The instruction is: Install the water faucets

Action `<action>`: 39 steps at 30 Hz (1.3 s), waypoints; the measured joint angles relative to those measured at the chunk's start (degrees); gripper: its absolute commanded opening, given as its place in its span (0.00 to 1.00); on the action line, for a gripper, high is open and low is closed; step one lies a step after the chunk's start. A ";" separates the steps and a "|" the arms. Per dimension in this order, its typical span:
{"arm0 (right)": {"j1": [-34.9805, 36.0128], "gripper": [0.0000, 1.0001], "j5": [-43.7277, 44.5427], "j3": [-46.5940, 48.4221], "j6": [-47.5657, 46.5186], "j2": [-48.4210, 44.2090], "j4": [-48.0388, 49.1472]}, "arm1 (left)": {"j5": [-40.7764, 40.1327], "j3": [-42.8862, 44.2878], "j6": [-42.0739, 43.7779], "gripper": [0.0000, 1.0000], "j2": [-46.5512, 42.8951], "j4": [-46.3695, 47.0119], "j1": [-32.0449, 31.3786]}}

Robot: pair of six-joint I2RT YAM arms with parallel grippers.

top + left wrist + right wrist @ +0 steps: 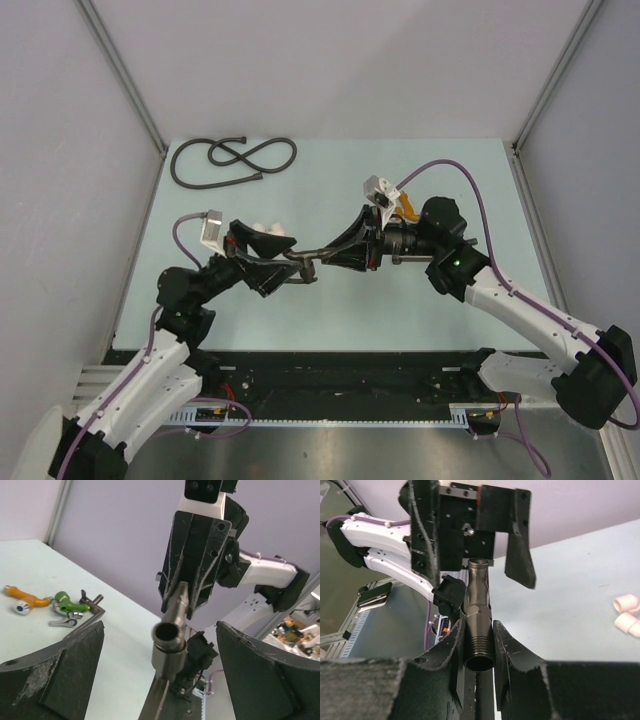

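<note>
Above mid-table, the right gripper [338,254] clamps the faucet [479,614], free end pointing to nine o'clock between the left gripper's [288,264] wide-open jaws; best the left moves further in over the free end and closes on it.

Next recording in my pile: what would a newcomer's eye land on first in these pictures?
Above the middle of the table, the right gripper is shut on a dark metal faucet with a threaded end. The left gripper is wide open on either side of that faucet, not touching it. A coiled black hose lies at the table's far left corner.
</note>
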 measured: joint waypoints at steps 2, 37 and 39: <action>0.39 0.00 0.02 -0.20 1.16 0.07 1.84 | 0.61 -0.04 -3.37 0.94 2.43 4.17 0.02; 3.30 0.00 2.29 -0.63 4.81 4.68 9.09 | 7.50 0.50 -9.16 0.31 8.15 8.66 -1.42; 3.32 0.00 2.29 -0.63 4.72 4.68 9.03 | 7.43 0.50 -8.98 0.26 7.76 8.09 -1.42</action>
